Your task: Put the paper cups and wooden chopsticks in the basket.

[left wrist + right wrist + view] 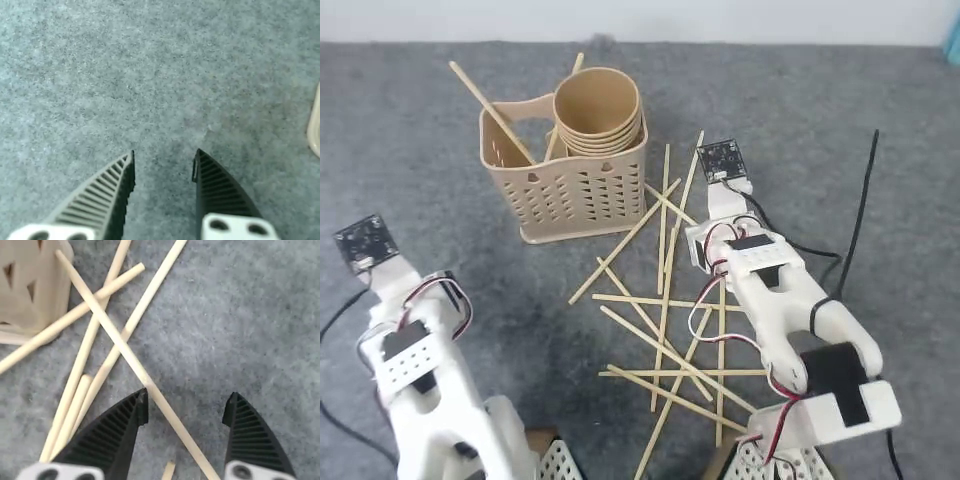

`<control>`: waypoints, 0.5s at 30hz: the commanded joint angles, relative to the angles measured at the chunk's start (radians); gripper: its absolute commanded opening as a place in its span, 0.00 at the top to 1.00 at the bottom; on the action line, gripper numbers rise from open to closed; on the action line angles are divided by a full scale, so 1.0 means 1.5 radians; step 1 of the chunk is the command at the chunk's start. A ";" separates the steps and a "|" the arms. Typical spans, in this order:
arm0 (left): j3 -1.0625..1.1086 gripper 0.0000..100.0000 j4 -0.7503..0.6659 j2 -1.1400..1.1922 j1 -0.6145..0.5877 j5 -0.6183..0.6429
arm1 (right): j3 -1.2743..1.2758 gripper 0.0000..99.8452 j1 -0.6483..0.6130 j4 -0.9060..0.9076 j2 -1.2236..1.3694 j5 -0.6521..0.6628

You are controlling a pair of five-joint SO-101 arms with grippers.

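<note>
Now the right end effector (190,405) hovers low, its jaws apart and gripping nothing. One chopstick (125,349) runs slantwise under the gap, close to one finger, so the arm looks lined up to pick it. Around it, other chopsticks (80,375) cross one another, some reaching the foot of the basket (50,285). The left end effector (164,160) also has its jaws apart and empty, over bare grey surface (150,75), with the basket's edge off to one side. In the high view, the basket stands upright at the far side, holding a nested stack of cups (598,110) and a few chopsticks leaning out. Many more lie scattered between the basket and the right arm, yet to be collected.
</note>
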 commanded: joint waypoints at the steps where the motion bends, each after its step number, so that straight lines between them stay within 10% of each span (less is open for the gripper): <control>1: -0.003 0.82 -0.012 -0.015 0.004 -0.005 | -0.031 0.75 0.003 -0.004 -0.030 -0.008; 15: -0.003 0.82 -0.012 -0.015 0.004 -0.005 | -0.252 0.83 0.005 0.175 0.171 -0.008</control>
